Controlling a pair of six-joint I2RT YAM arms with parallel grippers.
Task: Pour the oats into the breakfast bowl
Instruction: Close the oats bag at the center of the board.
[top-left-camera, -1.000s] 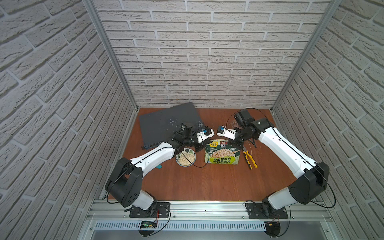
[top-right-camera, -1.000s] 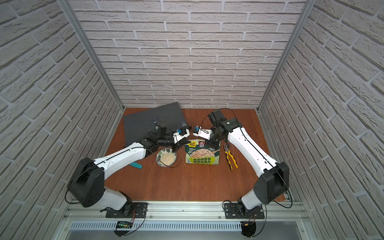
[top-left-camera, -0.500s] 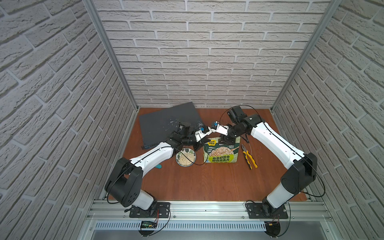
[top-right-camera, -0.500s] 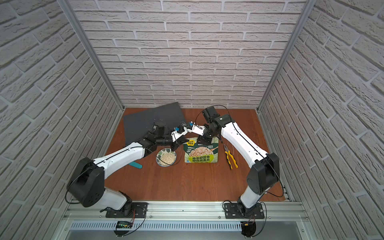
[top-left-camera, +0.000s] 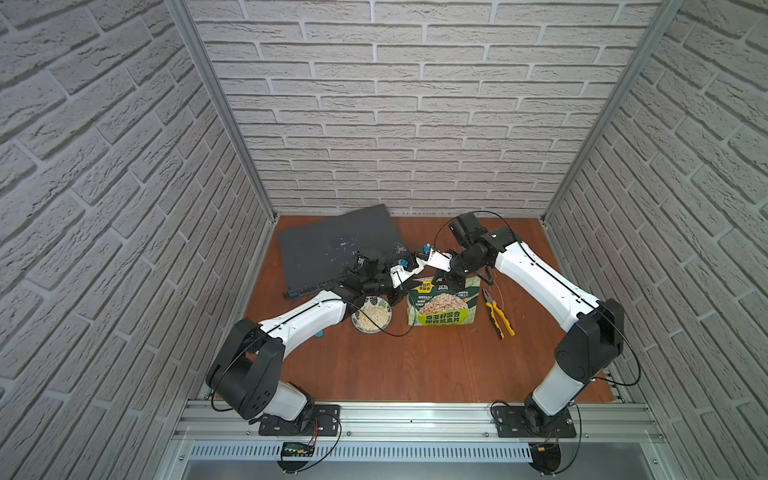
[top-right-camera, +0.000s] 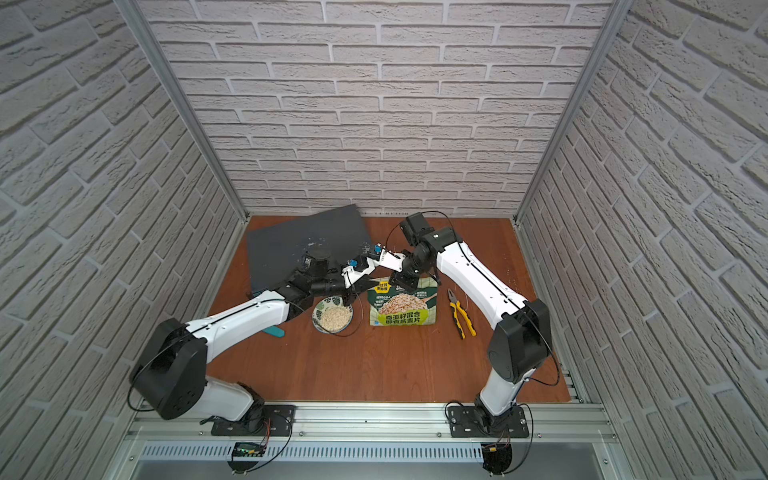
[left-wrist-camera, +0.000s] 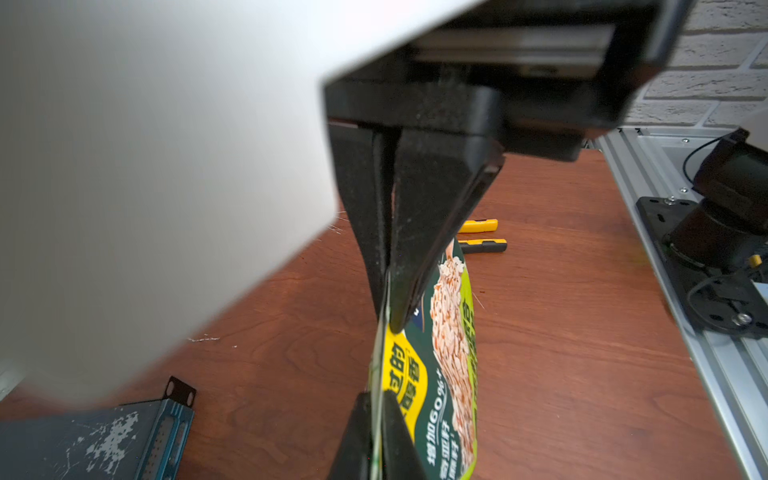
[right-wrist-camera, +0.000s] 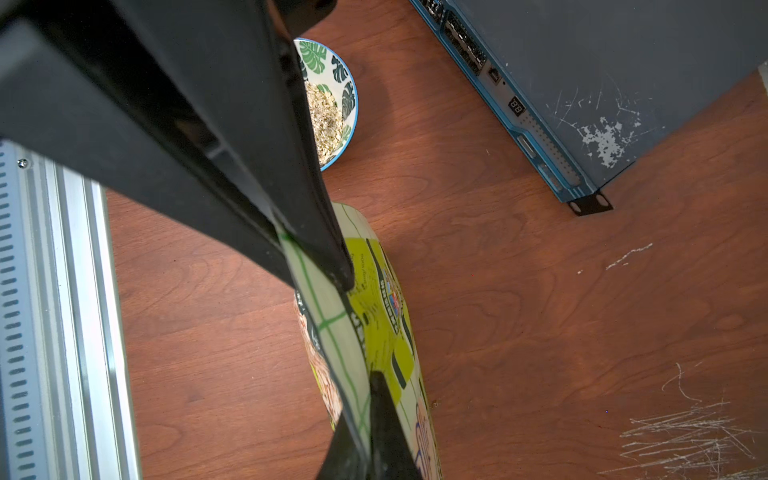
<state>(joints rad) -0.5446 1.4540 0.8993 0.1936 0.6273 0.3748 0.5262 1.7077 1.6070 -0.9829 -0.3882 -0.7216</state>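
The light-green oats pouch (top-left-camera: 442, 305) stands upright on the wooden table in both top views. Just left of it sits the breakfast bowl (top-left-camera: 371, 318), white with green leaf prints, holding a heap of pale oats (right-wrist-camera: 326, 120). My left gripper (left-wrist-camera: 376, 401) is shut on the pouch's thin top edge near the yellow badge, at the corner nearest the bowl (top-right-camera: 353, 296). Further along the same top edge, my right gripper (right-wrist-camera: 365, 399) is also shut on the pouch (right-wrist-camera: 374, 332). Each wrist view shows the other arm's black fingers (left-wrist-camera: 415, 249) pinching that edge.
A dark grey rack unit (top-left-camera: 340, 249) lies at the back left, close behind the left arm. Yellow-handled pliers (top-left-camera: 498, 316) lie right of the pouch. A small teal object (top-left-camera: 319, 333) peeks out under the left forearm. An aluminium rail (top-left-camera: 415, 419) runs along the front.
My right gripper has swung in over the pouch, moved along its top edge and shut on it. The left gripper has stayed at the pouch's corner.
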